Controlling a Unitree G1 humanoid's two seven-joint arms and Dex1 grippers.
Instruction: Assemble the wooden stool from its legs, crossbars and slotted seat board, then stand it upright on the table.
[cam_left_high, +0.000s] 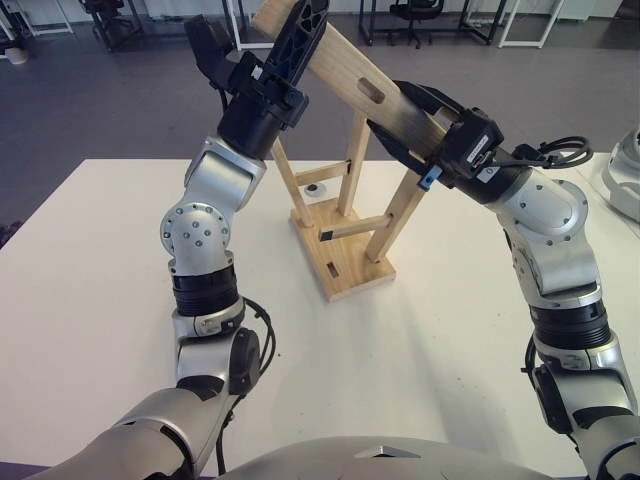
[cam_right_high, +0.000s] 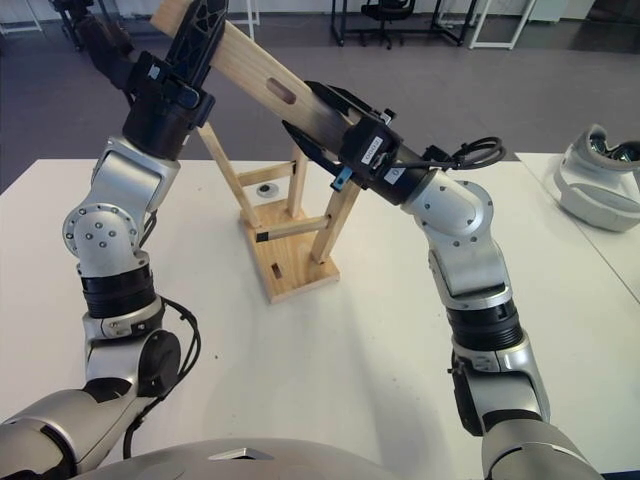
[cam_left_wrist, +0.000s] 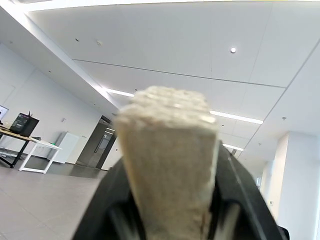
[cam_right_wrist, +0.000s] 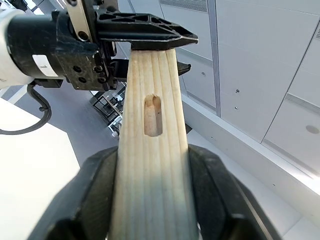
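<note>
Holding the slotted stool leg (cam_left_high: 350, 75) in the air above the lower board (cam_left_high: 345, 272), tilted, high end toward the lower board's left, low end toward its right. Clenched on the high end with the left claw (cam_left_high: 298, 35), on the low end with the right claw (cam_left_high: 410, 120). On the tabletop (cam_left_high: 100, 260), lying flat, that lower board, with legs (cam_left_high: 352, 165) standing on it and crossbars (cam_left_high: 355, 227) linking them; cannot tell whether the leg tops touch the held leg. From the head views, taking in the whole frame and both arms; from the right eye view, also most of a white headset (cam_right_high: 598, 180), well to the right of the lower board. From the left wrist view, catching the leg's rough end grain (cam_left_wrist: 170, 160) squeezed between black fingers (cam_left_wrist: 240, 200), ceiling behind. From the right wrist view, looking along the leg's face past one slot (cam_right_wrist: 153, 115) to the left claw at the far end. Carrying a white sticker (cam_right_wrist: 42, 62) on the left wrist and a second sticker (cam_right_high: 365, 150) by the right claw, print too small to make out
</note>
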